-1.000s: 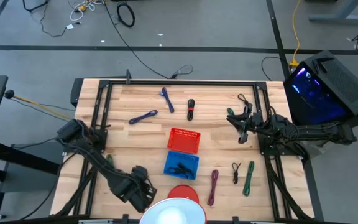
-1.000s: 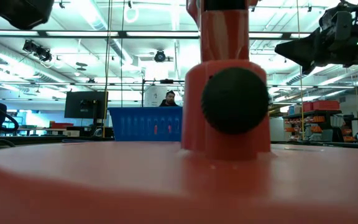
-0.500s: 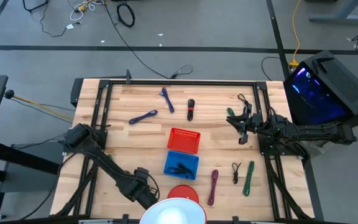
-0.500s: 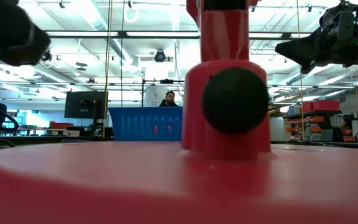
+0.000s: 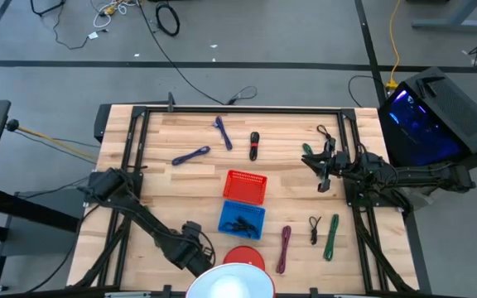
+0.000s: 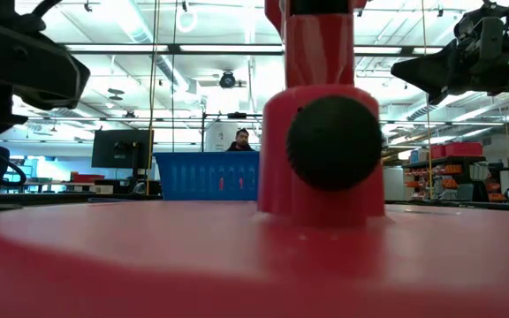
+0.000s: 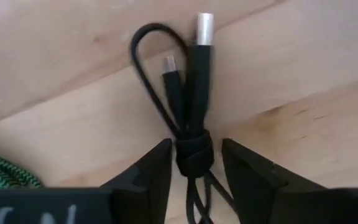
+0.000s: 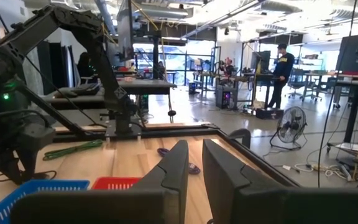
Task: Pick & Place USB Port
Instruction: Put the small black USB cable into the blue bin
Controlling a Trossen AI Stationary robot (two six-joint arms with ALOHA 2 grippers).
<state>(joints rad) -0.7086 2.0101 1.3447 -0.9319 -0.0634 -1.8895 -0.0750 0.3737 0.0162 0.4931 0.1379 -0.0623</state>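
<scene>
A black USB cable, coiled and bound by a black strap, lies flat on the wooden table near its near edge. My left gripper points down over it, open, one finger on each side of the strap; I cannot tell whether they touch it. In the high view the gripper hides the cable. A blue bin with black cables in it stands right of the left gripper, a red bin behind it. My right gripper hovers slightly open, high over the table's right part.
A green braided cable lies close beside the black one. Loose cables lie about: blue, black-red, purple, green. A red stand and a white dome sit at the near edge. People stand in the room beyond.
My left arm has come down toward the table and its gripper has shifted slightly toward the table's right, near the near edge; in the low view the arm has sunk into the picture. The right arm has kept still.
</scene>
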